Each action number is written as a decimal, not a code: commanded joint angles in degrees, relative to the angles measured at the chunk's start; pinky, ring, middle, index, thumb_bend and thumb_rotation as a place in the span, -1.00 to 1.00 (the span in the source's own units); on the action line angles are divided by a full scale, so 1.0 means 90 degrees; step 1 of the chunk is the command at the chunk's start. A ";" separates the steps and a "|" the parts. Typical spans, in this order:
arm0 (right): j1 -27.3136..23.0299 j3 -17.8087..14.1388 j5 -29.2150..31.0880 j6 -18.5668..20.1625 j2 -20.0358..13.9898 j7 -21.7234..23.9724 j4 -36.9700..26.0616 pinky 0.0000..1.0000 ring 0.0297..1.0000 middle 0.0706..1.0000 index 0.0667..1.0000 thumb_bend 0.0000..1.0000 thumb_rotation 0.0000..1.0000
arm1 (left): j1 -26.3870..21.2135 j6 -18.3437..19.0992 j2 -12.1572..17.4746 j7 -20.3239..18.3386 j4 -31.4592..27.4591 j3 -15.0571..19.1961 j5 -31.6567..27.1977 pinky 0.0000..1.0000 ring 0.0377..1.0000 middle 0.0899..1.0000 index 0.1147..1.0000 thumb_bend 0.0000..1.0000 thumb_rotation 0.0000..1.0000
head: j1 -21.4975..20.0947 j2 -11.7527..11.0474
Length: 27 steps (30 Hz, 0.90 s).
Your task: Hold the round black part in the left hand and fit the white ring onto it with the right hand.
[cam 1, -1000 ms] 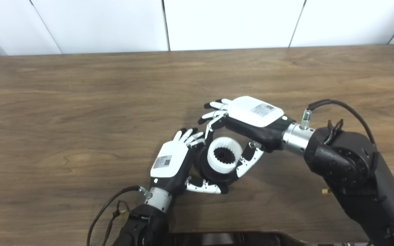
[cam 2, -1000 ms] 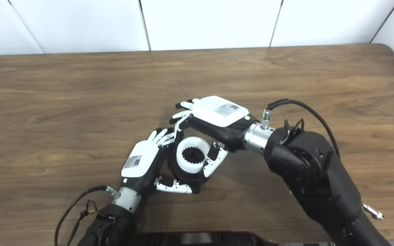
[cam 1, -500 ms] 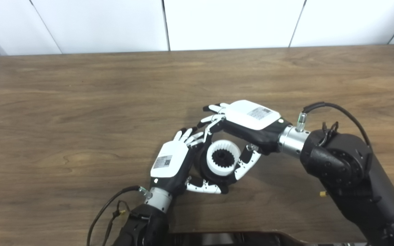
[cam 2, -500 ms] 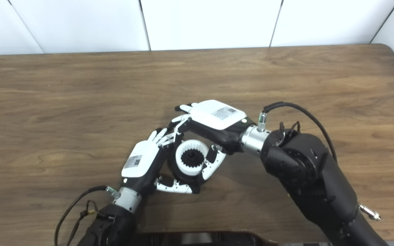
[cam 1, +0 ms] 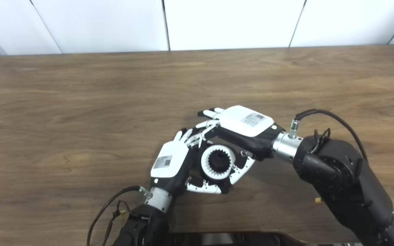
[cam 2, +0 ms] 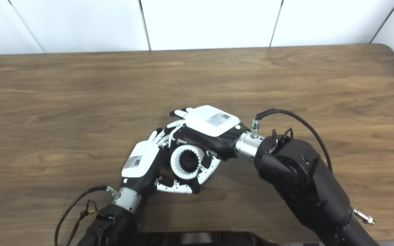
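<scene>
My left hand [cam 1: 170, 163] is shut on the round black part, whose toothed hub [cam 1: 219, 160] shows through the ring's opening. The rest of the black part is mostly hidden by fingers and the ring. The white ring [cam 1: 206, 165], toothed on the inside, sits around that hub and lies nearly level. My right hand [cam 1: 243, 127] reaches in from the right, palm down, shut on the white ring with fingers at its far side and thumb at its near right side. In the right eye view the white ring [cam 2: 175, 164] lies between both hands.
The brown wooden table [cam 1: 80, 102] stretches wide on all sides of the hands. White wall panels stand behind its far edge. A black cable loops from the right wrist [cam 1: 320, 114], and another trails from the left forearm [cam 1: 108, 206].
My right hand has come down and a little left with the white ring, which now sits lower around the black hub. The left hand has stayed in place.
</scene>
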 commanded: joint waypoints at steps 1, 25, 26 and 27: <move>-0.0125 -0.0046 -0.0081 -0.0129 -0.0004 -0.0110 0.0018 1.00 0.98 0.70 -0.11 0.05 -0.73 | 0.0195 0.0146 0.0100 -0.0400 0.0264 -0.0172 0.0205 1.00 0.92 0.71 -0.17 0.05 -0.89 | -0.0001 0.0002; -0.0165 -0.0698 0.0490 0.0020 0.0077 -0.0519 0.0401 1.00 1.00 0.71 -0.10 0.05 -0.73 | 0.0214 0.0090 0.0105 -0.0314 0.0333 -0.0188 0.0181 1.00 0.92 0.70 -0.17 0.05 -0.89 | 0.0000 -0.0121; -0.0152 -0.0734 0.0569 0.0045 0.0096 -0.0529 0.0420 1.00 1.00 0.71 -0.10 0.05 -0.73 | 0.0216 0.0086 0.0110 -0.0310 0.0335 -0.0186 0.0181 1.00 0.92 0.70 -0.17 0.05 -0.89 | 0.0025 -0.0123; -0.0135 -0.0769 0.0651 0.0070 0.0113 -0.0537 0.0440 1.00 1.00 0.71 -0.10 0.05 -0.74 | 0.0218 0.0084 0.0114 -0.0306 0.0341 -0.0184 0.0183 1.00 0.92 0.70 -0.17 0.05 -0.89 | 0.0030 -0.0124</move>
